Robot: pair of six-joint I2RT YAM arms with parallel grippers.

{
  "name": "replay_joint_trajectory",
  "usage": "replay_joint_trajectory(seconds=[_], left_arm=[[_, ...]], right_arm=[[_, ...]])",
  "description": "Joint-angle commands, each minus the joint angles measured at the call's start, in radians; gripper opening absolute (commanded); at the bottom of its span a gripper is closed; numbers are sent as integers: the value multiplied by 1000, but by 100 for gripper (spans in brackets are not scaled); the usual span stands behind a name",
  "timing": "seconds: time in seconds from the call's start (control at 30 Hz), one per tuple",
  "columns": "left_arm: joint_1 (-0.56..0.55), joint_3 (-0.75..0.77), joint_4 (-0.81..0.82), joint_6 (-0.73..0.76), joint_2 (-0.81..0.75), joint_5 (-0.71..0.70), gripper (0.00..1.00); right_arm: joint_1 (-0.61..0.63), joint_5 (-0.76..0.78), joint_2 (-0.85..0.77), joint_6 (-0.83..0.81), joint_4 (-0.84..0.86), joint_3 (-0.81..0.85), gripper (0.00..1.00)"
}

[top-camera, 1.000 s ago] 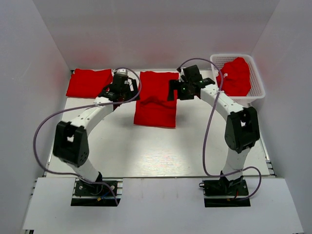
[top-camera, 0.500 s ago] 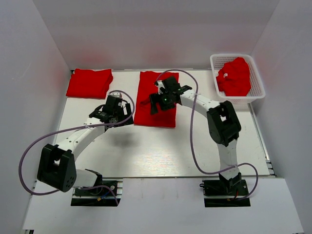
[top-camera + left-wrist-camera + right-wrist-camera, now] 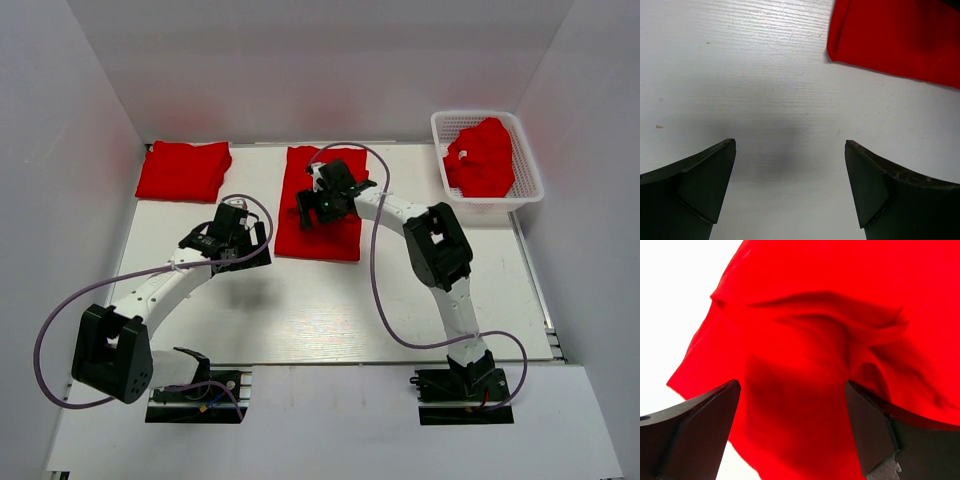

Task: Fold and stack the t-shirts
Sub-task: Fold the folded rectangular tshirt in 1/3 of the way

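My right tool (image 3: 791, 390) hangs open over the half-folded t-shirt (image 3: 318, 238) at mid-surface (image 3: 740, 75), lined up to pinch its rumpled edge. My left tool (image 3: 790, 145) is spread wide, raised beside the shirt's corner and out of the fold's way.
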Motion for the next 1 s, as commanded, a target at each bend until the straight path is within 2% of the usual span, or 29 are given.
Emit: replay_joint_trajectory(seconds=[0.0, 0.27, 0.47, 0.67, 0.83, 0.93, 0.97], left_arm=[[-5, -5, -9, -6, -42, 15, 100], [-5, -14, -9, 3, -42, 15, 100], [5, -14, -9, 3, -42, 15, 100], [5, -14, -9, 3, -42, 15, 100], [5, -14, 2, 3, -33, 15, 100], [5, 15, 12, 14, -4, 27, 100], [5, 15, 23, 14, -3, 27, 100]], right_arm=[[-1, 81, 18, -20, 72, 66, 90], [-8, 168, 68, -49, 108, 155, 90], [-17, 306, 134, -99, 103, 281, 90], [-29, 346, 154, -144, 83, 368, 90], [-31, 380, 47, -130, 42, 319, 90], [-34, 389, -49, -67, -16, 223, 90], [-32, 389, -103, -55, -23, 131, 90]])
